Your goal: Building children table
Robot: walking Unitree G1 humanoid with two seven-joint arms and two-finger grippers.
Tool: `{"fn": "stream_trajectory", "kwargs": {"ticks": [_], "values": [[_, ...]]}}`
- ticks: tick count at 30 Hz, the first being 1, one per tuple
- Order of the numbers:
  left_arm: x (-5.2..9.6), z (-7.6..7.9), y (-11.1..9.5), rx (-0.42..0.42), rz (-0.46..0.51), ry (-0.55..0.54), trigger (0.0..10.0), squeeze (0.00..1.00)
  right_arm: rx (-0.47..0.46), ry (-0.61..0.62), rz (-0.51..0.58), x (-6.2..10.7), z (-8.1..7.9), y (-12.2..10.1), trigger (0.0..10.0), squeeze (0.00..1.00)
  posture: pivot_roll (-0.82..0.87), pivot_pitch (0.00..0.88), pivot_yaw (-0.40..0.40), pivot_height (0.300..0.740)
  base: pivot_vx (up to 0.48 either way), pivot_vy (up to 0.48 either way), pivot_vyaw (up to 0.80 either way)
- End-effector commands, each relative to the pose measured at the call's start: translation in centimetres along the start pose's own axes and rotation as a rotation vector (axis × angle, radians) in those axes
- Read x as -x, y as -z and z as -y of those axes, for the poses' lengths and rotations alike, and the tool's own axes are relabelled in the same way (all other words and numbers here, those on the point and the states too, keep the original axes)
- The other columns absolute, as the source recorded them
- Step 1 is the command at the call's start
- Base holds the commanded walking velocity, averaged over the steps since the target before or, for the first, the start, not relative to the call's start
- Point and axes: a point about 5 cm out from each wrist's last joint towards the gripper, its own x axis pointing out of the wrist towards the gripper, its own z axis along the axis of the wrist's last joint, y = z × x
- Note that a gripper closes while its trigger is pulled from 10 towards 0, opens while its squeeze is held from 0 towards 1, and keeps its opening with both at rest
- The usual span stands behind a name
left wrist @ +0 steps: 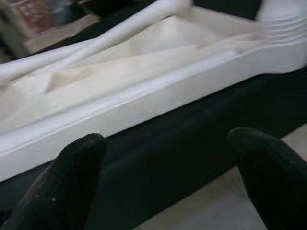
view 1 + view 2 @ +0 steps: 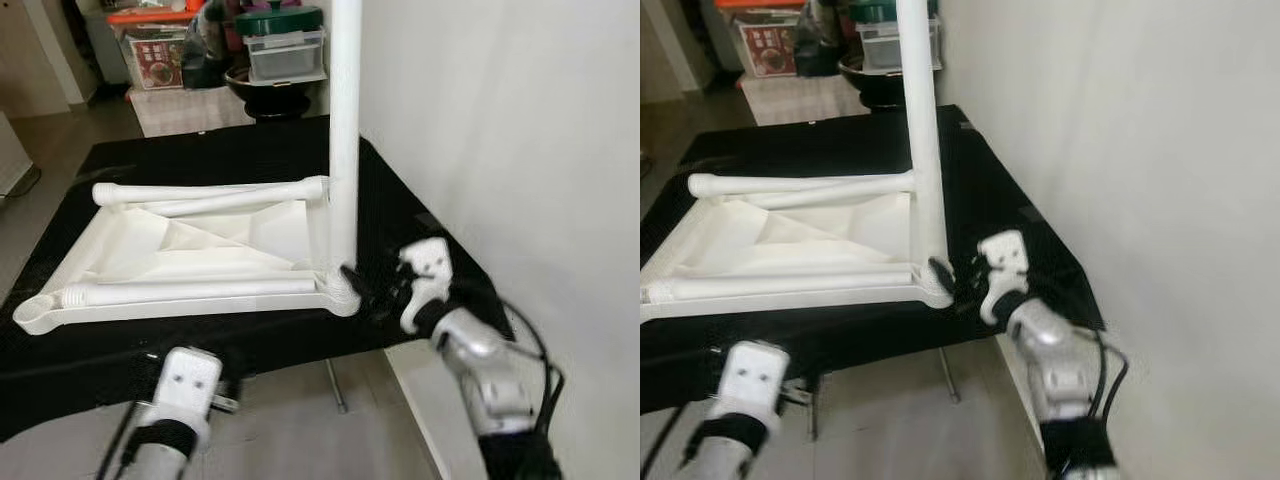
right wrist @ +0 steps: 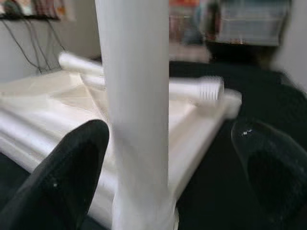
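1. the white table top lies upside down on the black-covered bench, its underside facing up.
2. one white leg already stands upright in the near right corner socket; whether it is fully seated i cannot tell.
3. three more legs lie loose on the upturned top: two along the far edge, one along the near edge.
4. the right hand sits low at the standing leg's base, its fingers spread to either side of the leg and gripping nothing.
5. the left hand hovers just off the bench's near edge, fingers wide apart and empty, facing the top's near rim.
6. judged so, roughly one leg is in; the loose legs are yet to be fitted, then the table turned over.
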Motion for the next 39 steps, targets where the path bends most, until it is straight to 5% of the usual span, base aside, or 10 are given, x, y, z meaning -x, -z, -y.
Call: {"fn": "stream_trajectory", "kwargs": {"ticks": [1,4,10,21,22,24,25,34,37,39], "values": [[0.1,0.0,-0.2,-0.006,0.017,0.028,10.0,0.0,-0.02,-0.036,-0.028,-0.2,-0.1,0.7,10.0,0.0,0.08,0.046,0.015,0.74,0.0,0.0,0.0],[0.7,0.9,-0.9,0.015,0.052,0.128,10.0,0.0,0.024,-0.154,-0.024,-1.1,1.0,-0.9,10.0,0.0,0.1,0.078,0.003,0.74,0.0,0.0,0.0],[1.6,1.4,-1.7,0.066,0.093,0.185,10.0,0.0,0.046,-0.381,-0.01,-1.9,0.4,-2.8,10.0,0.0,0.1,0.118,-0.003,0.74,0.0,0.0,0.0],[2.8,1.7,-2.8,0.088,0.13,0.23,10.0,0.0,0.052,-0.542,0.003,-4.7,0.0,-4.5,10.0,0.0,0.13,0.177,-0.019,0.74,0.0,0.0,0.0],[3.0,1.7,-3.0,0.089,0.133,0.225,10.0,0.0,0.047,-0.565,0.003,-4.9,-0.2,-4.6,3.4,0.0,0.13,0.191,-0.024,0.74,0.0,0.0,0.0],[3.0,1.7,-3.0,0.089,0.133,0.225,10.0,0.0,0.047,-0.565,0.003,-4.9,-0.2,-4.6,3.4,0.0,0.13,0.191,-0.024,0.74,0.0,0.0,0.0],[3.3,1.7,-3.1,0.092,0.136,0.219,10.0,0.0,0.039,-0.589,-0.002,-5.1,-0.2,-4.7,0.0,0.0,0.14,0.199,-0.027,0.74,0.0,0.0,0.0],[4.1,1.8,-3.7,0.103,0.141,0.201,10.0,0.0,0.015,-0.662,-0.039,-5.3,0.6,-5.0,0.0,0.0,0.13,0.227,-0.036,0.74,0.0,0.0,0.0],[4.1,1.7,-3.7,0.108,0.14,0.199,10.0,0.0,0.014,-0.616,-0.058,-5.3,1.1,-5.0,0.0,0.0,0.13,0.228,-0.036,0.74,0.0,0.0,0.0],[4.2,1.7,-3.9,0.109,0.141,0.197,10.0,0.0,0.042,-0.394,-0.127,-5.3,1.9,-4.0,0.0,0.0,0.12,0.243,-0.061,0.74,0.0,0.0,0.0]]}}
